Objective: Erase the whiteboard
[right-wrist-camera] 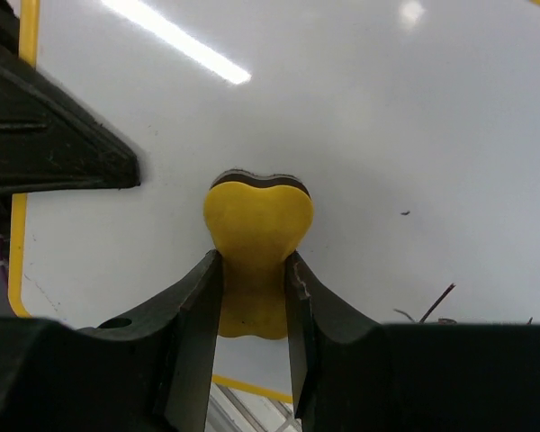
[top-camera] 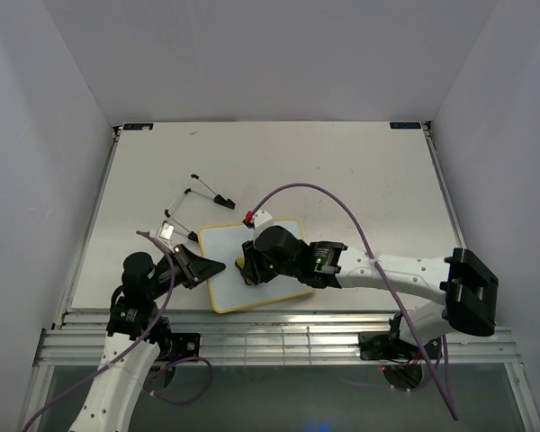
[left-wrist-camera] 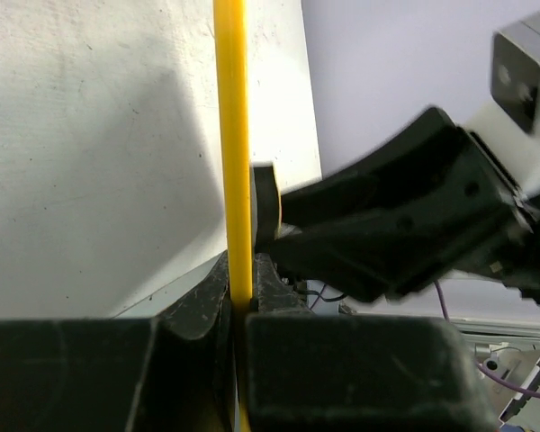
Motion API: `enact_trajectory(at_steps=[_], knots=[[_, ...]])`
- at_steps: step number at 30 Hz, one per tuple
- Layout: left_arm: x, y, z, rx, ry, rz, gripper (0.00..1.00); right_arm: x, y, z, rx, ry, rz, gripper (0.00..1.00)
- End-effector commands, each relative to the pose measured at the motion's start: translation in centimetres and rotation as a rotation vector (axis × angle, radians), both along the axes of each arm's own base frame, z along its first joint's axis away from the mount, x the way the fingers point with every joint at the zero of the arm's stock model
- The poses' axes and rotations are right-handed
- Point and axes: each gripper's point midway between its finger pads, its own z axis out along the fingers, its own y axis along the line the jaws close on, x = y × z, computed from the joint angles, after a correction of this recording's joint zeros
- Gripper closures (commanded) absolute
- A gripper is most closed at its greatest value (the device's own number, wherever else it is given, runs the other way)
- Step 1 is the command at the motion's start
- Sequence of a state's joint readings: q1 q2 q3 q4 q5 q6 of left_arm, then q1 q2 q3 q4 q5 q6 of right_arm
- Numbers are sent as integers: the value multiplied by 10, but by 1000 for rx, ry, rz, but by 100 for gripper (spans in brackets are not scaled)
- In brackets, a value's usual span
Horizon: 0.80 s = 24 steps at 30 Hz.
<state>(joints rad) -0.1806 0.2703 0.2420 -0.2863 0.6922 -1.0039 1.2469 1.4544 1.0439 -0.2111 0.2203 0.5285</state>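
Whiteboard (top-camera: 223, 245) held up above counter (top-camera: 342, 180), near front edge, between both arms. Left jaws clamped shut on its yellow frame (left-wrist-camera: 232, 135) at left edge. Right jaws closed on yellow eraser (right-wrist-camera: 256, 216), pressed against board surface.

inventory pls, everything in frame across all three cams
whiteboard: one, white with yellow frame, held up above the table near its front edge, between the arms
eraser: one, yellow, against the whiteboard surface, held by the right gripper
pen-like sticks: at least two, white and black, on the table beyond the whiteboard's far-left corner; too small to identify
table: one, white, under everything
cables: two, purple, one arching over the right arm, one by the left arm
left gripper: one, black, shut on the whiteboard's left frame edge
right gripper: one, black, shut on the eraser
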Motion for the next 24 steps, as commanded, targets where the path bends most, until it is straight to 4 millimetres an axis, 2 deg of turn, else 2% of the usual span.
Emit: enact_trajectory(at_steps=[1,2,3,4,6,7,9,12,14,17,20,21,23,24], knots=[[-34,-16,61,-140,-147,-182,100,32,-34,-31,-21,15,-117,92],[-35,-16,63,-143,-158,-180,100,35,-44,-37,-10,31,-137,92],[-36,-15,62,-147,-152,-176,100,44,-57,-33,24,34,-167,92],[-35,-15,61,-147,-148,-171,100,43,-75,-53,-10,51,-188,92],[-34,-15,57,-147,-138,-169,100,53,-96,-56,-9,39,-217,92],[-34,-15,55,-148,-129,-167,100,50,-111,-72,-40,55,-228,92],[-34,-15,52,-148,-126,-165,100,54,-128,-76,-37,59,-244,92],[-31,-14,47,-149,-121,-143,100,44,-142,-85,-37,76,-243,92],[-28,-13,42,-157,-100,-119,100,34,-141,-85,0,104,-215,92],[-25,-12,38,-166,-84,-100,100,26,-123,-71,106,114,-182,92],[-24,-11,36,-169,-77,-87,100,8,-96,-56,155,119,-105,92],[-23,-10,35,-168,-75,-79,100,-2,-80,-44,176,105,-61,92],[-21,-9,32,-166,-71,-66,100,-11,-63,-40,180,98,-31,92],[-19,-9,29,-165,-59,-57,100,-22,-48,-29,203,92,10,92]])
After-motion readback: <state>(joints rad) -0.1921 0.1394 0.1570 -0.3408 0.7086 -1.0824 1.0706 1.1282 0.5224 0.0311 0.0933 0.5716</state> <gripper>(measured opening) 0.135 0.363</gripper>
